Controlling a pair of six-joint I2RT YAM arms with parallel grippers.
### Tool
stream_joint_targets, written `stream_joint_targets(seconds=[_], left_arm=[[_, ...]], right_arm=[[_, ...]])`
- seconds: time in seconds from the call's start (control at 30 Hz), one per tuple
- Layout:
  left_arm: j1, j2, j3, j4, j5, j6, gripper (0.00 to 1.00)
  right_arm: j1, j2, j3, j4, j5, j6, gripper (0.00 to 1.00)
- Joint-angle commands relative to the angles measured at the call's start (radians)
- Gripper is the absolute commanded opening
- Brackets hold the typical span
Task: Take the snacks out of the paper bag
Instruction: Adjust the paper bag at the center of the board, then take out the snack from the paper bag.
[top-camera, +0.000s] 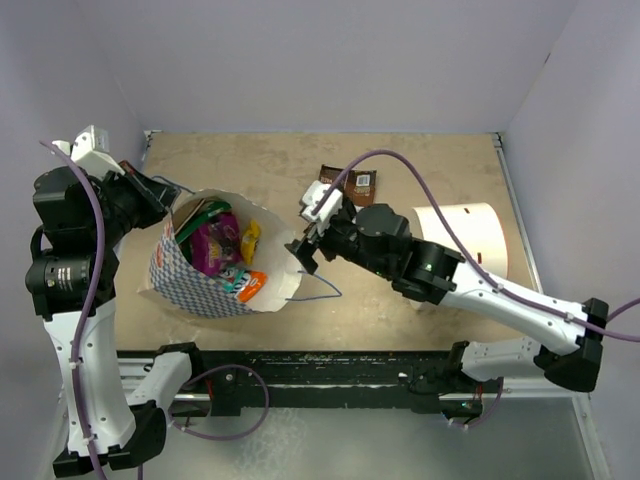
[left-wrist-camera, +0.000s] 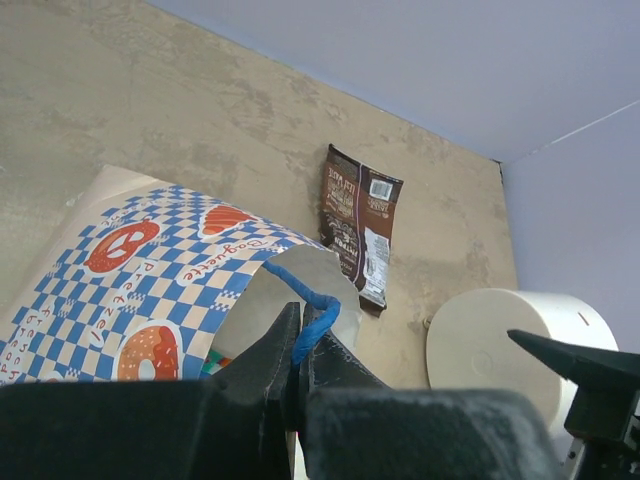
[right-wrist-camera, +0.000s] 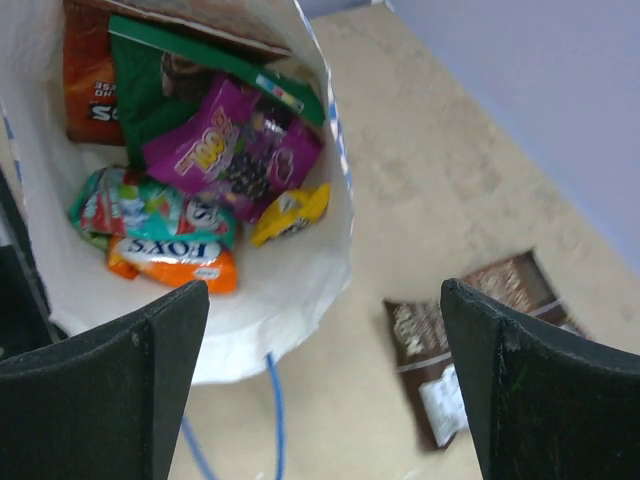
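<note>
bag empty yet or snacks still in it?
Not empty. In the paper bag lie a purple packet, an orange packet and several more. Only a brown packet lies out on the table.

— How is the left gripper (left-wrist-camera: 300, 345) being held?
— Jaws are being pressed together, arm being held upright.
— And the right gripper (right-wrist-camera: 320, 290)?
— Fingers (right-wrist-camera: 530, 380) are being held wide apart, arm being stretched leftward.

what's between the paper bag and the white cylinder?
The open right gripper and its arm sit between paper bag and white cylinder; top view shows it.
</note>
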Motion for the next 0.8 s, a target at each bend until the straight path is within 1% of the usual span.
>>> stream_joint_targets(seconds=[0.0, 0.07, 0.13, 0.17, 0.2, 0.3, 0.37, 0.43, 0.57, 0.63, 0.77], left_arm=[[-0.001, -0.018, 0.037, 0.043, 0.05, 0.048, 0.0], [-0.001, -0.014, 0.046, 0.032, 0.058, 0.06, 0.0], [-0.001, -0.014, 0.056, 0.02, 0.062, 0.065, 0.0], [-0.001, -0.016, 0.059, 0.013, 0.065, 0.066, 0.0], [-0.001, -0.017, 0.062, 0.009, 0.069, 0.066, 0.0], [-0.002, -0.024, 0.061, 0.005, 0.088, 0.067, 0.0], [-0.001, -0.031, 0.057, 0.005, 0.1, 0.067, 0.0], [-0.002, -0.039, 0.059, 0.004, 0.108, 0.069, 0.0], [-0.001, -0.043, 0.076, -0.018, 0.116, 0.076, 0.0], [-0.001, -0.041, 0.092, -0.038, 0.118, 0.082, 0.0], [-0.001, -0.046, 0.105, -0.065, 0.125, 0.094, 0.0]], right_arm=[[0.003, 0.093, 0.037, 0.212, -0.137, -0.382, 1.0], [0.004, 0.126, 0.023, 0.297, -0.22, -0.502, 0.98], [0.002, 0.165, 0.01, 0.348, -0.341, -0.654, 0.92], [0.003, 0.188, 0.01, 0.364, -0.416, -0.723, 0.83], [0.003, 0.213, 0.016, 0.384, -0.454, -0.757, 0.79], [0.002, 0.31, 0.074, 0.433, -0.562, -0.768, 0.7], [0.001, 0.38, 0.106, 0.447, -0.609, -0.825, 0.64], [0.001, 0.448, 0.138, 0.489, -0.626, -0.834, 0.64], [-0.004, 0.57, 0.224, 0.515, -0.611, -0.828, 0.62], [-0.009, 0.615, 0.252, 0.539, -0.589, -0.828, 0.56], [-0.023, 0.67, 0.31, 0.532, -0.552, -0.838, 0.55]])
